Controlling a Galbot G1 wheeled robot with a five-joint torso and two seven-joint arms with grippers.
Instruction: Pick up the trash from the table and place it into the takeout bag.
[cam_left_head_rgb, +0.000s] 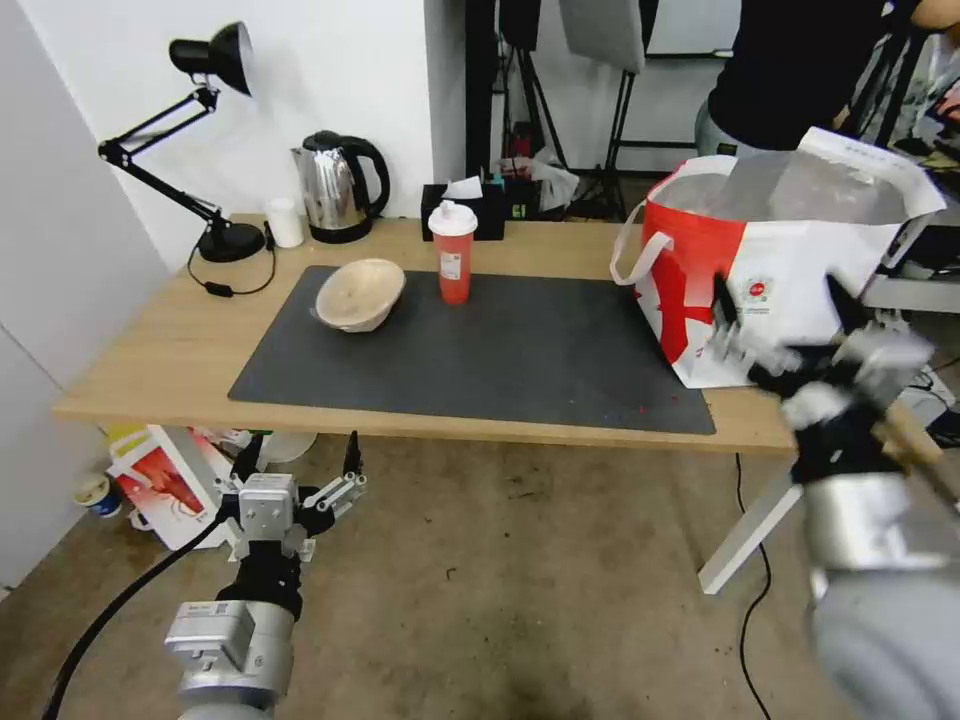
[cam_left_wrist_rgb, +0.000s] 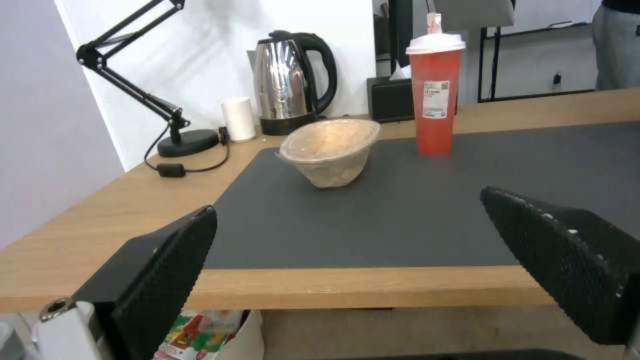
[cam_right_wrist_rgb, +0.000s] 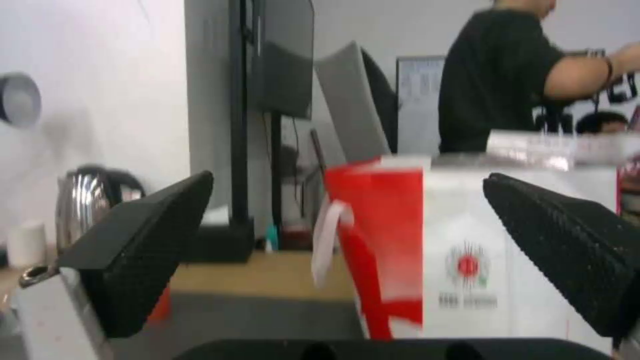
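A shallow beige bowl (cam_left_head_rgb: 360, 295) lies tilted on the dark mat of the table (cam_left_head_rgb: 160, 350), with a tall red cup (cam_left_head_rgb: 453, 252) with a white lid standing just right of it. The takeout bag (cam_left_head_rgb: 780, 270) stands open on the table's right end. My left gripper (cam_left_head_rgb: 300, 455) is held open and empty in front of the table's front edge, facing the bowl (cam_left_wrist_rgb: 331, 152) and cup (cam_left_wrist_rgb: 435, 95). My right gripper (cam_left_head_rgb: 778, 300) is open and empty, raised in front of the bag's (cam_right_wrist_rgb: 467, 250) near side.
A desk lamp (cam_left_head_rgb: 215, 240), a steel kettle (cam_left_head_rgb: 335, 190), a small white cup (cam_left_head_rgb: 285, 222) and a black tissue box (cam_left_head_rgb: 465, 210) line the table's back edge. A smaller red-printed bag (cam_left_head_rgb: 165, 485) sits on the floor under the left end. A person stands behind the takeout bag.
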